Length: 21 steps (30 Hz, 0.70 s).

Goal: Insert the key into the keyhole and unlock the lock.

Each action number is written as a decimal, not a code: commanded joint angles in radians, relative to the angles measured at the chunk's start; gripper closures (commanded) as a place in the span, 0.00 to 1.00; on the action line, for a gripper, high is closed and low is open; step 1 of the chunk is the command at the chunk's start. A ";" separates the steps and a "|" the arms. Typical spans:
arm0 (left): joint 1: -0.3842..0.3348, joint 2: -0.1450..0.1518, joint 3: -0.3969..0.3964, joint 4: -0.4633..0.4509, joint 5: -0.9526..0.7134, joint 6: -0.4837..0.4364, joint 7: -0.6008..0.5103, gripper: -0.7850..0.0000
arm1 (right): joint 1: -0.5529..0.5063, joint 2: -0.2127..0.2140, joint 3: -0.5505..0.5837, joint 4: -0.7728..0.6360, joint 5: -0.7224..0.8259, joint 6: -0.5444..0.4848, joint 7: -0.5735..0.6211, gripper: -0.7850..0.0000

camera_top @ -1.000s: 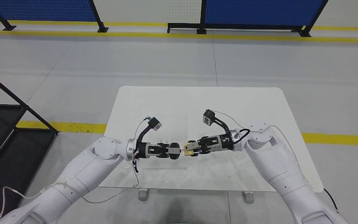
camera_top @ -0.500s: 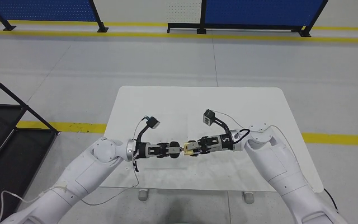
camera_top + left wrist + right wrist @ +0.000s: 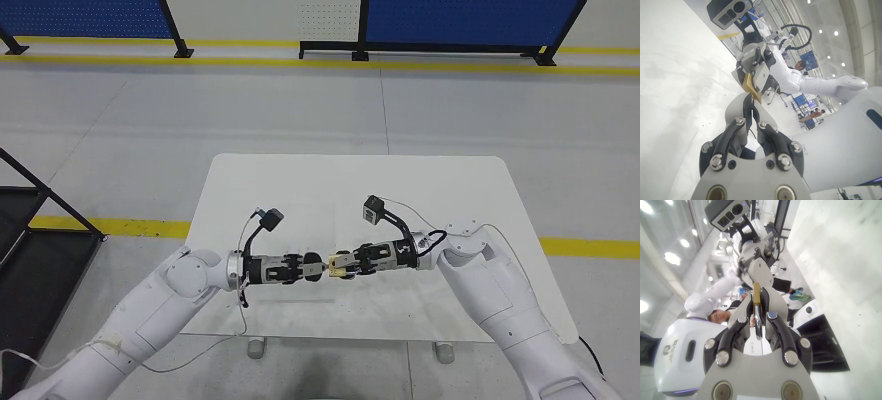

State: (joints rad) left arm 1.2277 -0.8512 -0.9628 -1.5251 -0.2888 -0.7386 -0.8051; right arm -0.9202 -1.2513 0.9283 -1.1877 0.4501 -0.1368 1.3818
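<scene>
Above the white table [image 3: 450, 190] the two grippers meet tip to tip. My right gripper [image 3: 345, 265] is shut on a brass padlock [image 3: 337, 265]. In the right wrist view the lock's body [image 3: 757, 294] sits between the fingers, with its silver shackle [image 3: 758, 323] pointing back toward the wrist. My left gripper [image 3: 313, 268] is shut on a thin silver key [image 3: 752, 113]. The key's tip touches the bottom edge of the padlock [image 3: 749, 85]. How far the key has entered is hidden by the fingers.
Both grippers hover over the near middle of the table. A dark metal rack [image 3: 30, 250] stands on the floor to the left. Blue barrier panels [image 3: 460, 22] line the far side of the room.
The left arm has shifted a little: its wrist camera mount moved slightly left and its elbow swung inward. The key and lock have stayed together, and the right arm has kept still.
</scene>
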 commanded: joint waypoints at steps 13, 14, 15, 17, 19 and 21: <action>0.039 -0.006 -0.045 -0.036 0.201 -0.067 0.123 1.00 | 0.000 0.000 0.000 0.000 0.000 0.000 0.000 1.00; 0.042 -0.007 -0.049 -0.039 0.220 -0.072 0.136 1.00 | 0.000 0.000 0.000 0.000 0.000 0.000 0.000 1.00; 0.045 -0.008 -0.052 -0.042 0.239 -0.076 0.148 1.00 | 0.000 0.000 0.000 0.000 0.000 0.000 0.000 1.00; 0.051 -0.009 -0.057 -0.050 0.278 -0.082 0.170 1.00 | 0.000 0.000 0.000 0.000 0.000 0.000 0.000 1.00; 0.058 -0.011 -0.063 -0.055 0.316 -0.092 0.197 1.00 | 0.000 0.000 0.000 0.000 0.000 0.000 0.000 1.00; 0.064 -0.013 -0.070 -0.061 0.353 -0.101 0.226 1.00 | 0.000 0.000 0.000 0.000 0.000 0.000 0.000 1.00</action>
State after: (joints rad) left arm 1.2877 -0.8628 -1.0288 -1.5831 0.0393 -0.8347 -0.5977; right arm -0.9202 -1.2512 0.9283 -1.1877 0.4500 -0.1368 1.3818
